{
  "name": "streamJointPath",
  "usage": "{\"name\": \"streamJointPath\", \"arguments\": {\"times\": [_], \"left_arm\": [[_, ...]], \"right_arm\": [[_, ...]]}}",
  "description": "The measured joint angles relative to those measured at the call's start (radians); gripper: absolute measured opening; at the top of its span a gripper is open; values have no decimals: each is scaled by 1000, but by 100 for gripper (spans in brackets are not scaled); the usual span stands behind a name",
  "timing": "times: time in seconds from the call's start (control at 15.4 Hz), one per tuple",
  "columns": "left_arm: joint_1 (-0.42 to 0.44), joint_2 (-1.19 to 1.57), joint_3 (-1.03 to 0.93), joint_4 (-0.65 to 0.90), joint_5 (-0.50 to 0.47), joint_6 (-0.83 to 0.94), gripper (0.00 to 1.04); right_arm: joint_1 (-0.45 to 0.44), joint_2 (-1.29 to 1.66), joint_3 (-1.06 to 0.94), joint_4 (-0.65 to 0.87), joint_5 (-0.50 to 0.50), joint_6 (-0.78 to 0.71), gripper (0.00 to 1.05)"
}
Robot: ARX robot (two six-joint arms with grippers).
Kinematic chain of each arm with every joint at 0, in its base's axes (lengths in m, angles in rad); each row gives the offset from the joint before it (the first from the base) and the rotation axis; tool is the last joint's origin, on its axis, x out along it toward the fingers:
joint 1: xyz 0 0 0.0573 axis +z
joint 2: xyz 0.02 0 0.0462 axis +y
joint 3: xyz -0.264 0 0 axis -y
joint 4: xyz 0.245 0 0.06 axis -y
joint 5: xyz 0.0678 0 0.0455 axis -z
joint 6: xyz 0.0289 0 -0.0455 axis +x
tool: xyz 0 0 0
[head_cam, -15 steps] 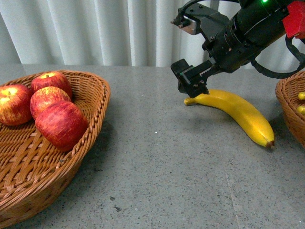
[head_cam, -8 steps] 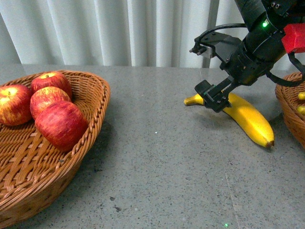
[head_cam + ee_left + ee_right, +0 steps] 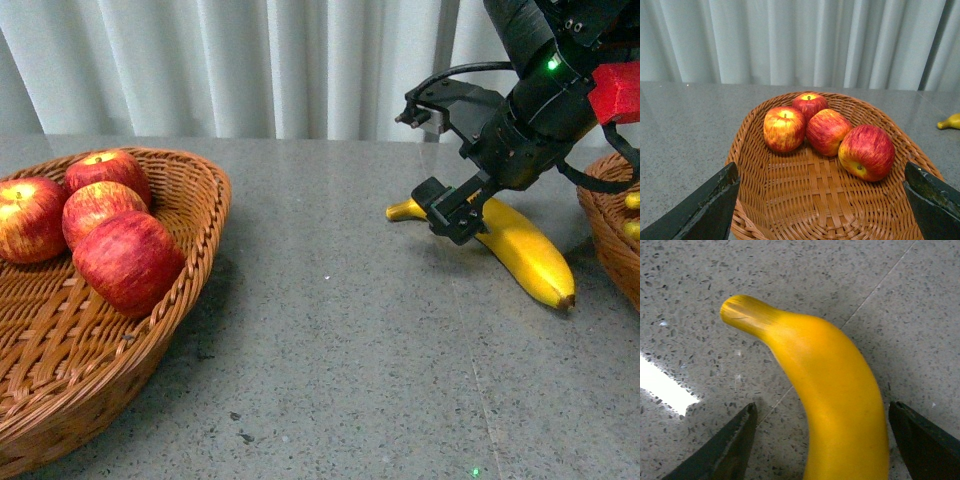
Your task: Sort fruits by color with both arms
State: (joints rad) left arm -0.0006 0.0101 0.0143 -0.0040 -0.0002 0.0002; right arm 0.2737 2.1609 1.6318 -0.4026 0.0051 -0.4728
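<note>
"What did the right gripper (image 3: 462,160) do just then?"

"A second before, it was up above the stem end of the banana (image 3: 520,245). Then it slid over and dropped down. By this moment it sat right over the banana, one finger on each side, and in the last half second it hardly moved."

"Was it holding the banana?"

"No. Its fingers (image 3: 730,450) were spread wide, with the banana (image 3: 830,400) in the gap between them and not touching either one. The banana lay flat on the grey table (image 3: 330,330), near the basket on the right (image 3: 610,225), which had something yellow in it."

"So what did that mean?"

"I think it was lined up and only needed to squeeze, then lift."

"And the left gripper (image 3: 820,200)?"

"It was wide open too, holding nothing, and looking at the basket on the left (image 3: 200,230). Four apples (image 3: 128,262) sat in there together."

"So the red ones were done?"

"It looked like it. I saw no apple on the table. That banana seemed to be the last fruit left out."
</note>
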Motion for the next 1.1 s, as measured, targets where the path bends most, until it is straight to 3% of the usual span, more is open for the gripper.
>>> {"name": "streamJointPath", "arguments": {"times": [0.13,0.19,0.26,0.45,0.71,0.84,0.97,1.1], "left_arm": [[0,0,0,0,0,0,98],[0,0,0,0,0,0,98],[0,0,0,0,0,0,98],[0,0,0,0,0,0,98],[0,0,0,0,0,0,98],[0,0,0,0,0,0,98],[0,0,0,0,0,0,98],[0,0,0,0,0,0,98]], "right_arm": [[10,0,-8,2,-3,-3,66],[23,0,-9,9,-9,-11,38],[27,-2,-4,23,-35,4,33],[5,-86,38,97,-140,114,33],[-107,-304,-56,193,-306,187,33],[-223,-386,-145,161,-381,121,33],[-336,-449,-204,145,-390,15,33],[-462,-516,-275,96,-414,-186,33]]}}
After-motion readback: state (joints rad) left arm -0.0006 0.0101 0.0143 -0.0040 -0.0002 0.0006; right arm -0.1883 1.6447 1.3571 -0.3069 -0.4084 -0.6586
